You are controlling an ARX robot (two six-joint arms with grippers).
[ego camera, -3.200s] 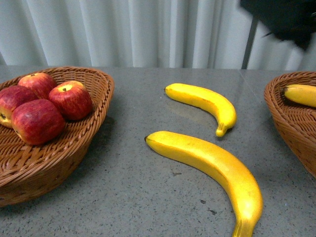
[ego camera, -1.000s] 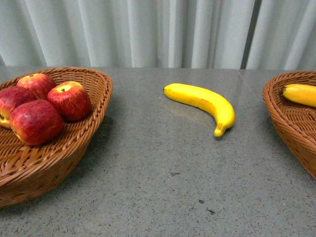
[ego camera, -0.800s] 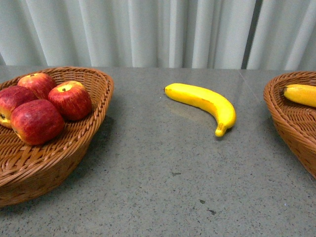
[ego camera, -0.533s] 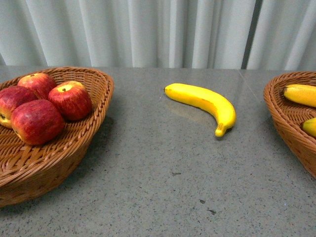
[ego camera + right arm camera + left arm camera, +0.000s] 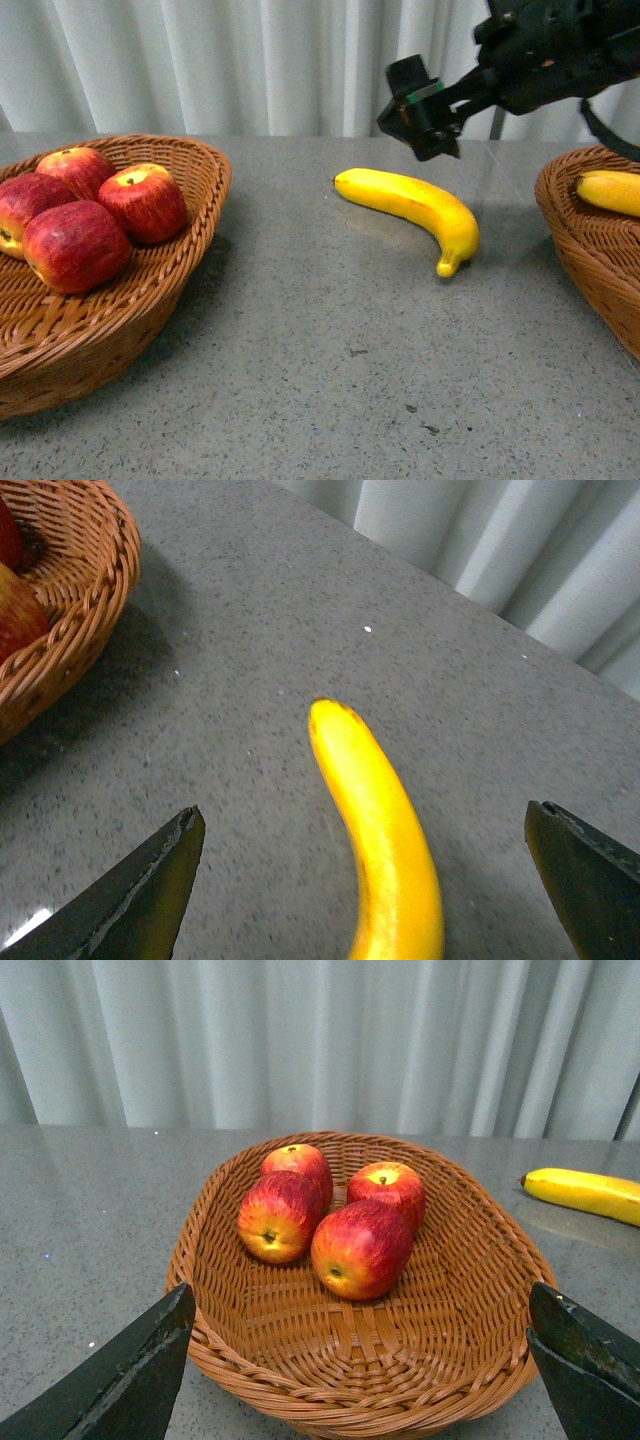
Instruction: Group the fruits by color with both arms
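As for the loose banana (image 5: 415,205): lies on the table well to the right of the apple basket (image 5: 205,185), apart from it. Points its blunt end back toward that basket and curves its tapered tip away from it, nearer the robot.

As for the right gripper (image 5: 422,120): hangs above and just behind the banana's middle, not touching, jaws spread wide and empty. From the right wrist, shows the fruit running lengthwise down the gap, crosswise to the closing line.

As for the left gripper (image 5: 350,1375): faces the apple basket and its four apples (image 5: 145,200) from close by, likewise spread and empty, well farther from the banana.

Calls, probably, for a straight drop, a squeeze across the mid-body, then a carry farther right of the apple basket to the second basket (image 5: 560,220), beside the stored banana (image 5: 610,190).
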